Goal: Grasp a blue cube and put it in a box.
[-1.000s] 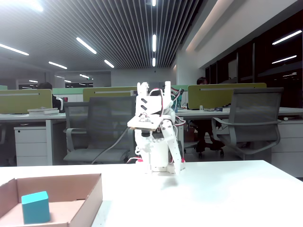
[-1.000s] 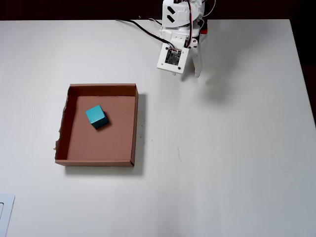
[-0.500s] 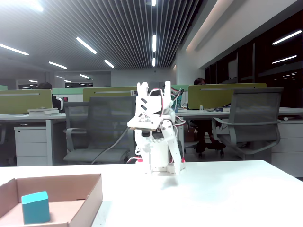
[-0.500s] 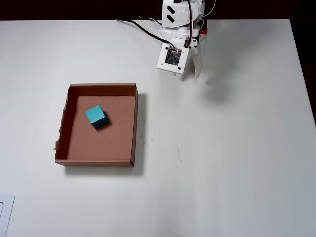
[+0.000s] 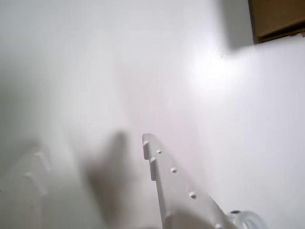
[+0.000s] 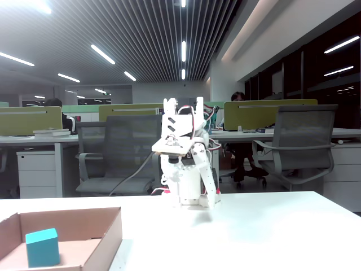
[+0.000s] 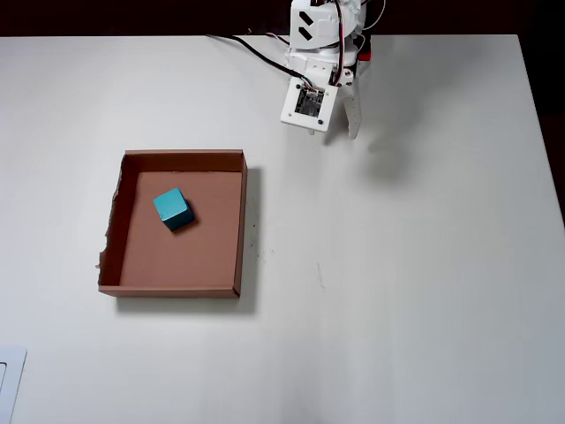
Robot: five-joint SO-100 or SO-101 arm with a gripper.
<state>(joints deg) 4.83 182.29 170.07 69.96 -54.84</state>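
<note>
The blue cube (image 7: 173, 208) rests inside the brown box (image 7: 241, 225), in its upper left part in the overhead view. From the fixed view the cube (image 6: 42, 247) stands on the floor of the box (image 6: 110, 234) at the lower left. My gripper (image 7: 351, 131) hangs folded near the arm base at the table's far edge, well away from the box and pointing down at bare table (image 6: 211, 204). In the wrist view the gripper (image 5: 90, 145) is open and holds nothing, one finger (image 5: 167, 181) sharp and the other blurred at the left. A box corner (image 5: 276, 16) shows at the top right.
Cables (image 7: 247, 49) run from the arm base along the table's far edge. A white flat object (image 7: 9, 384) lies at the lower left corner of the overhead view. Office chairs (image 6: 304, 147) and desks stand behind the table.
</note>
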